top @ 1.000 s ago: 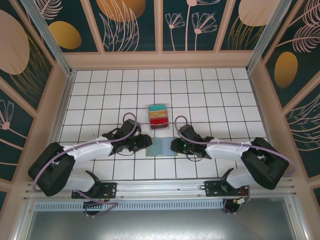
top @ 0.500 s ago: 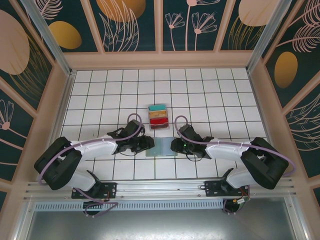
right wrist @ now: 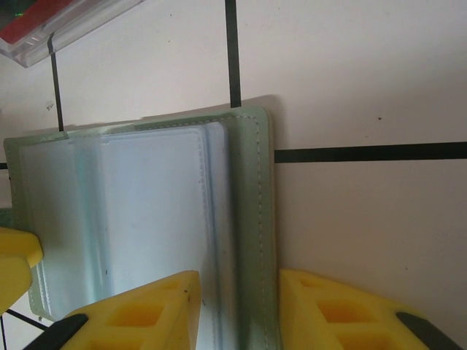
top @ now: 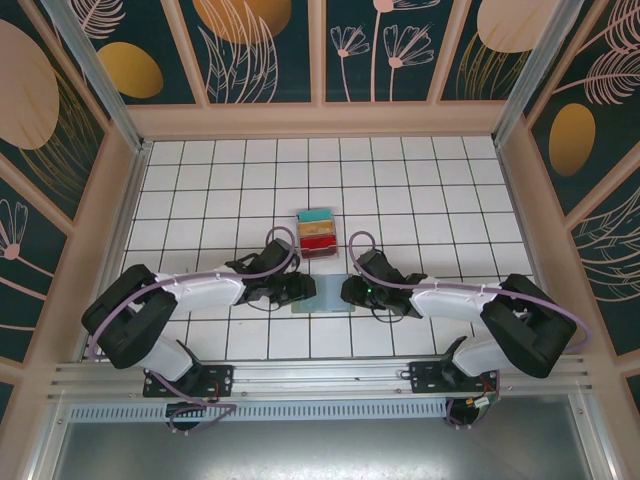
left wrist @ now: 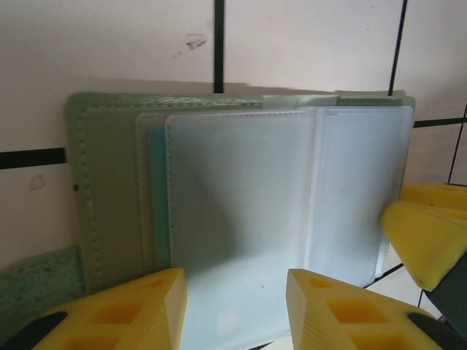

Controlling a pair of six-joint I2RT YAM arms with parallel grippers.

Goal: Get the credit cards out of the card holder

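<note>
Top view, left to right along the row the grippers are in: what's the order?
left gripper → card holder → right gripper

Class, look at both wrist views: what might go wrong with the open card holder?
1. The left gripper sits over thin clear sleeves of the card holder; closing may pinch a sleeve, not a card.
2. The right gripper straddles only its green edge, so the holder may slide.
3. The clear tray lies near and might get bumped.
</note>
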